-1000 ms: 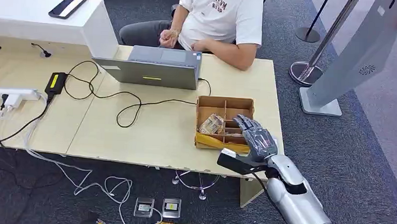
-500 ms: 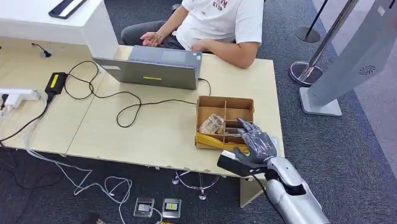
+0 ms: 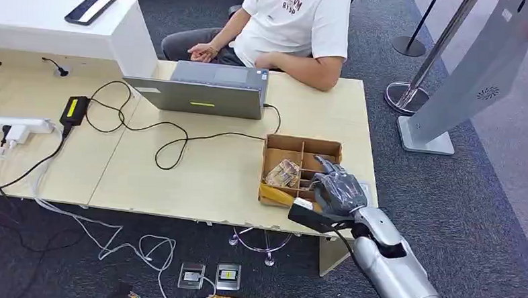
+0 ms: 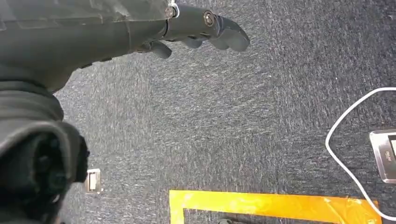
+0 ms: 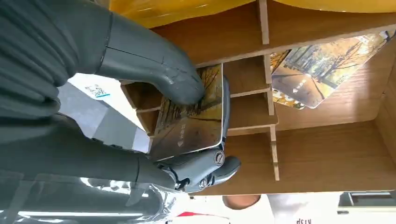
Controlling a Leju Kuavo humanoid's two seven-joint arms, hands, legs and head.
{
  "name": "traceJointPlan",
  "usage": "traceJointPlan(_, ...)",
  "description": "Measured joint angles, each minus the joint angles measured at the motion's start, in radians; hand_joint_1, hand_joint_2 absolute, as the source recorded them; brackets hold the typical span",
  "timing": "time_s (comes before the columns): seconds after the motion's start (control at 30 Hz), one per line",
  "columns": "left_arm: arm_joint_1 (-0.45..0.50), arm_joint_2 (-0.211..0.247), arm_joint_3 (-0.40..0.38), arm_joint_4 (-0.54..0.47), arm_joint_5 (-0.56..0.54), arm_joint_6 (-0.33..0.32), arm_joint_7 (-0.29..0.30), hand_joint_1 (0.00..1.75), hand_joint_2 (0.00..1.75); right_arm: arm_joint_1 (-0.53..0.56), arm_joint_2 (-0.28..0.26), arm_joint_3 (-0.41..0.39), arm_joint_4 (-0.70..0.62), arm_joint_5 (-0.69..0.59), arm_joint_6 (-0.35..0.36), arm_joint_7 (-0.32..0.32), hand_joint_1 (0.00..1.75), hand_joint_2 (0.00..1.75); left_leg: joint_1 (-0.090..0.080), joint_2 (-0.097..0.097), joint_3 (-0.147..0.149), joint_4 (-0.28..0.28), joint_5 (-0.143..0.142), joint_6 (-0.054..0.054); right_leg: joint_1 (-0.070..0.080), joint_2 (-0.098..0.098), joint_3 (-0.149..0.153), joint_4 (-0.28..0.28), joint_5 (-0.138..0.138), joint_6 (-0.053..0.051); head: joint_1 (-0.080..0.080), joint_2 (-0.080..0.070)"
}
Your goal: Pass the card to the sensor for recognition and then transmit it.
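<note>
A card (image 5: 191, 122) printed with an autumn tree avenue in yellow and brown, with rounded corners, is seen pinched in the right hand (image 5: 154, 116): the thumb is pressed on its printed face and darker fingers (image 5: 212, 165) are curled beneath it. The card is held over the narrow slots of the wooden divided box (image 3: 322, 149), which sits at the desk (image 3: 199, 176) edge near the right arm. More cards of the same print (image 5: 322, 70) are lying in a neighbouring compartment. The left hand (image 4: 201, 28) is hanging over dark carpet, fingers loosely curled and apart, nothing held.

Against the frame 0.5 s ago, the box is found shifted and slightly rotated, its near left corner swung outward. The right hand is closed lower over the slots. The seated person (image 3: 287, 29) is unchanged.
</note>
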Motion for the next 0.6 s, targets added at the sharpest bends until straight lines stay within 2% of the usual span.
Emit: traceJointPlan(0.6, 0.000, 0.000, -0.002, 0.000, 0.002, 0.005, -0.009, 0.00, 0.00, -0.007, 0.006, 0.009, 0.014, -0.004, -0.016, 0.003, 1.75, 1.75, 0.000, 0.000, 0.000, 0.000, 0.000, 0.000, 0.000, 0.000, 0.000, 0.000, 0.000, 0.000, 0.000, 0.000)
